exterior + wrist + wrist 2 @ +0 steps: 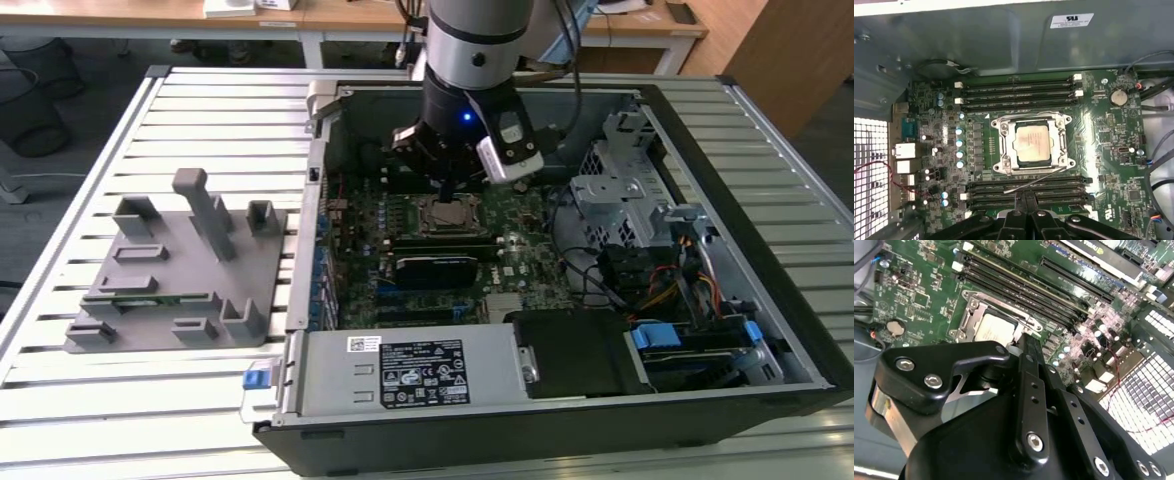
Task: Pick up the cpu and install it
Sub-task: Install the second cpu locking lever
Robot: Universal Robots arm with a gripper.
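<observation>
The cpu [1032, 142] is a pale square chip lying flat inside its metal socket frame [1004, 145] on the green motherboard [1104, 150]. It also shows in the second wrist view as the cpu [995, 330] and in the exterior view as the cpu [451, 212]. My gripper [1024, 199] hangs a little above the board, beside the socket and over the memory slots [1024, 186]. Its two black fingers are pressed together with nothing between them. In the exterior view the gripper [447, 190] stands over the socket inside the open computer case.
The case walls [320, 200] ring the motherboard. A black card [434, 268] lies near the socket, a power supply [400, 370] at the near side, a metal drive cage [614, 190] and cables at the exterior view's right. A grey plastic fixture [174, 270] with posts stands on the slatted table.
</observation>
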